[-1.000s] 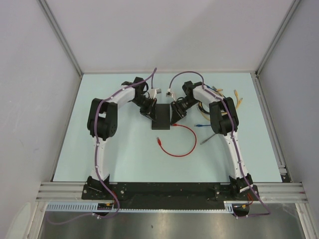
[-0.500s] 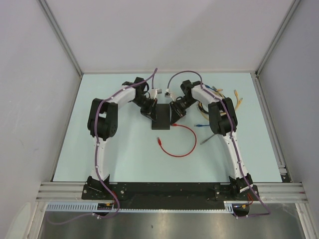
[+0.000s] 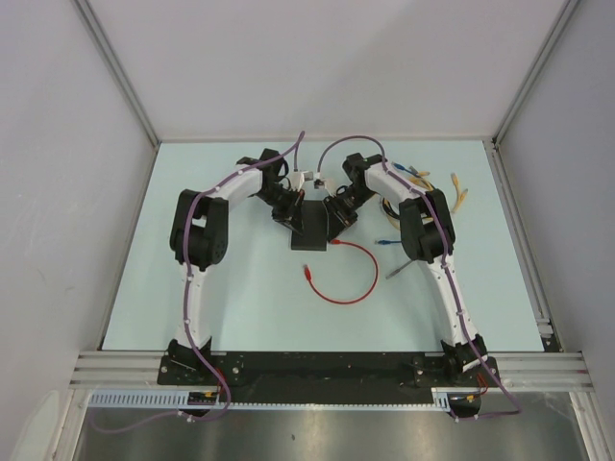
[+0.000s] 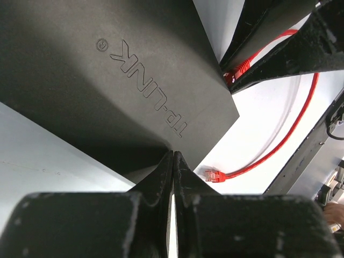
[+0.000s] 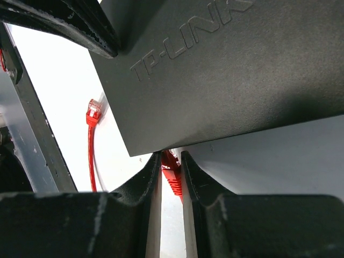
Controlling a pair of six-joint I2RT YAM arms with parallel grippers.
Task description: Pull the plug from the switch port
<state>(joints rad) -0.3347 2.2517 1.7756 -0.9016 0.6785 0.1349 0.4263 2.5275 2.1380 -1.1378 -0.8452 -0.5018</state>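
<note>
Switch (image 3: 311,229) sockets hidden in every view.
One red cable (image 5: 90,153); right gripper (image 5: 171,161) clamps its plug (image 5: 171,173) at the switch; left gripper (image 4: 173,158) pressed together.

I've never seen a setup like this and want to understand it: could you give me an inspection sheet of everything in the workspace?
Surface: pale green table, flat.
Job's things: black switch lying flat mid-table; red plug at its edge.
Clutter: loose patch cables with yellow, blue and grey ends, right of the switch.
Grippers: left gripper shut, tips against the switch's edge; right gripper shut on the red plug.
Cables: red cable looping on the table, its other end free; purple arm cables.
Surroundings: plain grey walls, metal frame rails.
</note>
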